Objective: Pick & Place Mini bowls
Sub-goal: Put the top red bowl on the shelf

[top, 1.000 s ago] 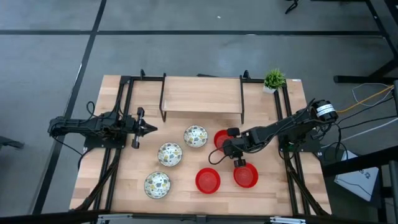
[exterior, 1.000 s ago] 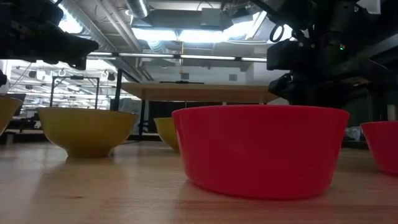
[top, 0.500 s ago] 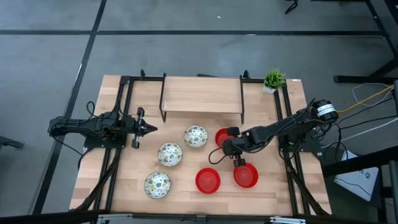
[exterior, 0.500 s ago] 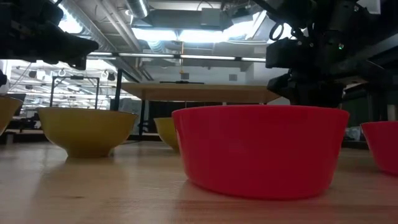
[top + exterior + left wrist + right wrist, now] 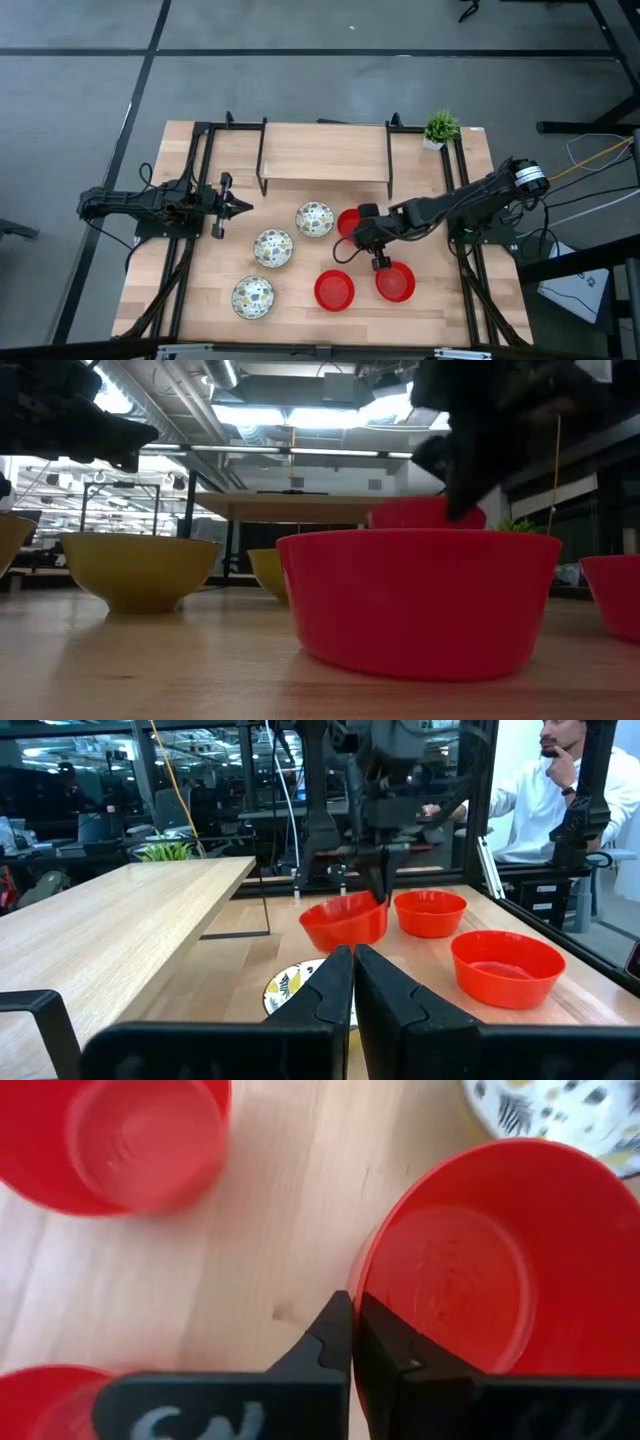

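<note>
- We see a light wood table (image 5: 200, 280) on a grey floor (image 5: 80, 90), with a raised wood shelf (image 5: 325, 153) along its far edge and black rails down both sides
- At the left edge the left gripper (image 5: 238, 208) waits above the table, fingers pressed together and holding nothing, well apart from the bowls
- Three white bowls (image 5: 273, 248) run in a diagonal from front left toward the middle, with bare wood to their left and in front of them
- A red bowl (image 5: 333, 290) sits near the front edge, another red bowl (image 5: 398, 283) just to its right
- The right gripper (image 5: 352, 232) pinches the rim of a third red bowl (image 5: 347, 219), which hangs clear of the wood in the low view, just right of the farthest white bowl
- A plant (image 5: 440, 128) stands at the far right corner
- Beyond the table, the left wrist view shows a person (image 5: 560, 790) in white seated behind glass and metal frames
</note>
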